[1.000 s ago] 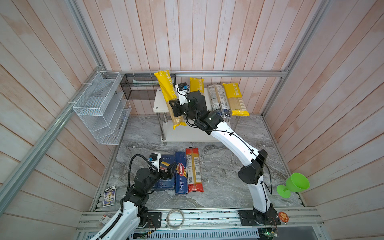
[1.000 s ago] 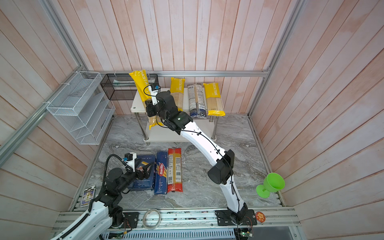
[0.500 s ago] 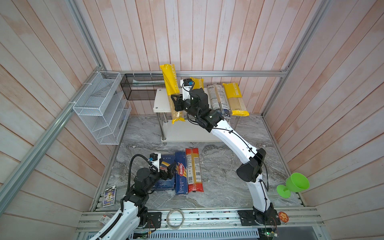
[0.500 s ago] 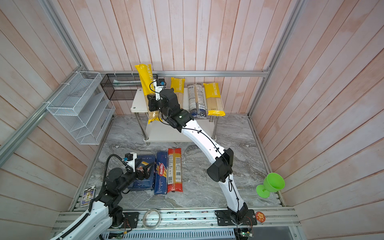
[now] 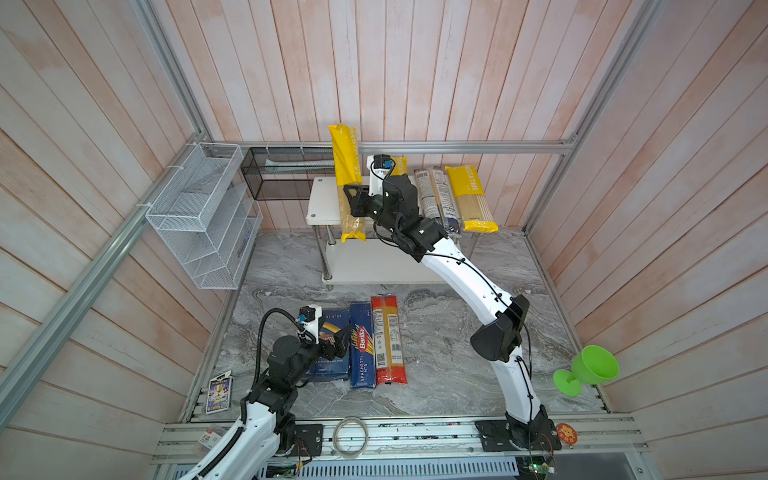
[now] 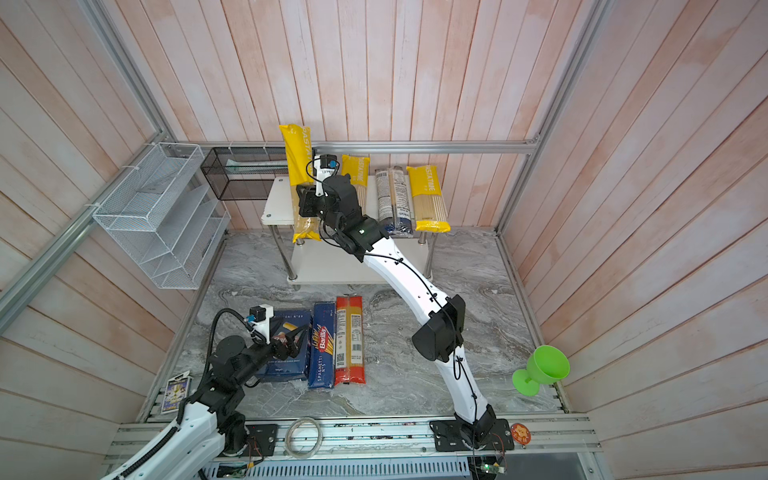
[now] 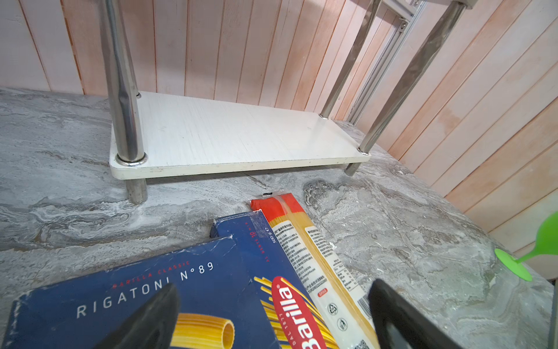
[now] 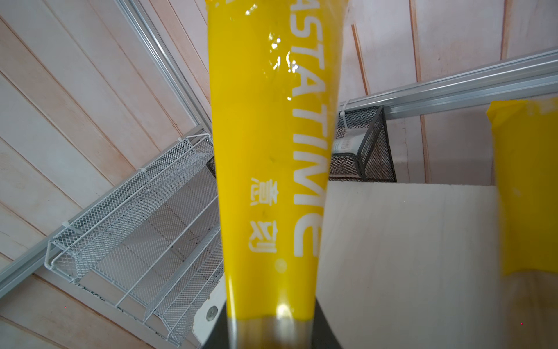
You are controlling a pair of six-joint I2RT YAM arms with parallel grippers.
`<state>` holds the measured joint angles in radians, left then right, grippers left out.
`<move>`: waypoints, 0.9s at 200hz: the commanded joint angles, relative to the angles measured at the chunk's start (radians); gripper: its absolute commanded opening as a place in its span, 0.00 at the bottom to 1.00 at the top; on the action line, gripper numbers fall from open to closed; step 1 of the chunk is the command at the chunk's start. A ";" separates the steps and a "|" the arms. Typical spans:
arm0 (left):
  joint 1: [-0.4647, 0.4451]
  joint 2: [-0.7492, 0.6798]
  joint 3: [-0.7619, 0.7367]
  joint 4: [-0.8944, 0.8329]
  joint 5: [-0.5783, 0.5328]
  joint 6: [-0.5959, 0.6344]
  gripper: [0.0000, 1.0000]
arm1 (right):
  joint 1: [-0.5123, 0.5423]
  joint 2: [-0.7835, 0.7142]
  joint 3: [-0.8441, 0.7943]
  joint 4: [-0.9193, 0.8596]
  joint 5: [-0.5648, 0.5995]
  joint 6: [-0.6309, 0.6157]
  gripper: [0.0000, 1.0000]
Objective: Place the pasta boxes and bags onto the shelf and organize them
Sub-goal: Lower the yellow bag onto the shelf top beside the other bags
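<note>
In a top view, the right gripper is clamping a long yellow plastic PASTATIME bag, tilted over the left end of the white chrome-legged shelf; it should be lowering flat, parallel to the shelved bags. In the right wrist view, its film is gleaming, taut. In the left wrist view, the left gripper is hovering open above the dark blue rigatoni carton.

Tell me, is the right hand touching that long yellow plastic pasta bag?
Touching. The right wrist view shows the right hand closed on the long yellow PASTATIME plastic bag.
</note>
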<state>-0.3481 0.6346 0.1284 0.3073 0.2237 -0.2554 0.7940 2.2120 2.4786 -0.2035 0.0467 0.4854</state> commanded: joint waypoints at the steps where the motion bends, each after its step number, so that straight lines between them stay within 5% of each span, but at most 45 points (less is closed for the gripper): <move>1: -0.003 -0.010 -0.003 0.012 -0.010 0.005 1.00 | -0.027 0.012 0.045 0.164 0.075 -0.002 0.21; 180: -0.003 -0.015 -0.004 0.007 -0.009 0.003 1.00 | -0.031 -0.095 -0.213 0.383 0.166 0.042 0.33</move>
<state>-0.3481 0.6262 0.1284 0.3069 0.2199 -0.2554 0.7830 2.1677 2.2688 0.0731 0.1562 0.5468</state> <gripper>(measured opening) 0.995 0.315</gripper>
